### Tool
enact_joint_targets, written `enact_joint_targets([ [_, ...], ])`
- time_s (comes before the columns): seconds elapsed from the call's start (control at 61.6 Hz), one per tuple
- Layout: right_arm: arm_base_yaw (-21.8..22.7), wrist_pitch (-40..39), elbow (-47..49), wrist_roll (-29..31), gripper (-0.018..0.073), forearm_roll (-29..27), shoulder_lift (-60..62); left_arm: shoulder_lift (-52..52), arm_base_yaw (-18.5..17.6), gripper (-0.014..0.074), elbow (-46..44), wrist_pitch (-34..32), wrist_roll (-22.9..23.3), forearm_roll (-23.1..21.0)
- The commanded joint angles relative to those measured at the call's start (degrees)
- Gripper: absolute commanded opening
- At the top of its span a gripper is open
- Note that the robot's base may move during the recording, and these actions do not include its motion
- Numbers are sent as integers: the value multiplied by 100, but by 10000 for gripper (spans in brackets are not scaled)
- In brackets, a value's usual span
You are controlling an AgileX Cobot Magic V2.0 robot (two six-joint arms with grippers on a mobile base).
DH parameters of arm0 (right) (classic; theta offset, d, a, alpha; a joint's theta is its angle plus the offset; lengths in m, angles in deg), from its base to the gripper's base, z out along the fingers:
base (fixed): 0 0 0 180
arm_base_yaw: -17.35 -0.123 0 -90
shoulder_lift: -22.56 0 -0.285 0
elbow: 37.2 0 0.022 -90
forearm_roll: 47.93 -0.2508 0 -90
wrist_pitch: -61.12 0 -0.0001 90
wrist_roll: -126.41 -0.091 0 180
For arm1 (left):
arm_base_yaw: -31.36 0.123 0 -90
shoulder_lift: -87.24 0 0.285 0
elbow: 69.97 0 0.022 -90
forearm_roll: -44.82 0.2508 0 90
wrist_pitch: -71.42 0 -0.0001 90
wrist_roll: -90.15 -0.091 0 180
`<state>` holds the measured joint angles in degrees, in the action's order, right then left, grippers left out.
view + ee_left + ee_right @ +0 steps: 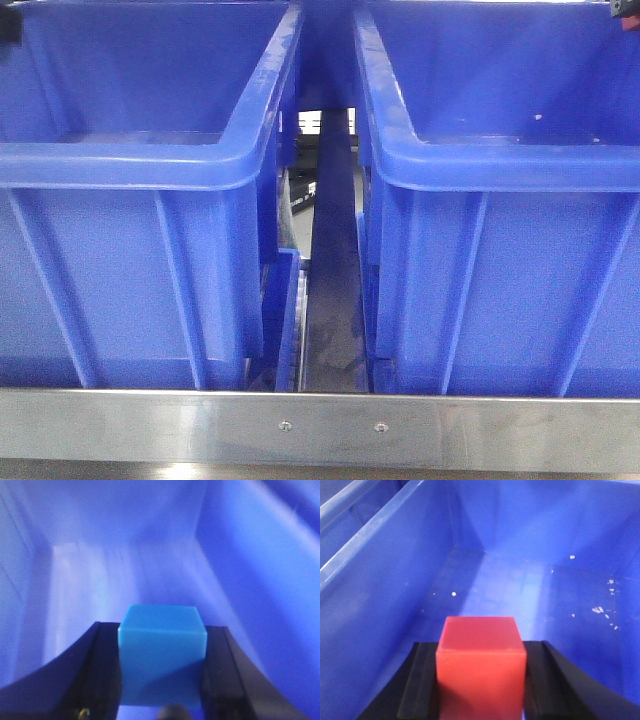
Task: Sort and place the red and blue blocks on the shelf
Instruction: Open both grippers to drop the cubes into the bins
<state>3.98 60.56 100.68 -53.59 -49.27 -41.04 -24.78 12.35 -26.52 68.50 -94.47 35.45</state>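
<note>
In the left wrist view the blue block sits squeezed between the two black fingers of my left gripper, which is shut on it inside a blue bin. In the right wrist view my right gripper is shut on the red block, held over the floor of another blue bin. The shelf shows in the front view by its brushed-steel front rail with two screws. Only a dark tip of each gripper and a bit of the red block show in the front view, at its top corners.
Two large blue bins stand side by side on the shelf, the left bin and the right bin, with a narrow gap and a dark track between them. White specks lie on the right-hand bin's floor.
</note>
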Motion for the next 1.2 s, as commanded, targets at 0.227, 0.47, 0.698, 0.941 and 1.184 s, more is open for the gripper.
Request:
enact_joint_targets([
  [0.227, 5, -299, 224, 60, 587, -28, 54, -79, -35, 671, -227, -311, -19, -57],
  [0.47, 5, -351, 224, 60, 560, -28, 67, -79, -35, 582, -463, -279, -19, -46],
  [0.698, 12, -410, 224, 60, 282, -28, 315, -284, -35, 188, -814, 73, -19, -46],
  [0.941, 12, -329, 216, 60, 56, -174, 709, -737, -35, 123, -813, 338, -19, -46],
  [1.184, 364, 214, 205, 60, 56, -216, 1396, -1530, 371, 126, -529, 419, -19, -46],
])
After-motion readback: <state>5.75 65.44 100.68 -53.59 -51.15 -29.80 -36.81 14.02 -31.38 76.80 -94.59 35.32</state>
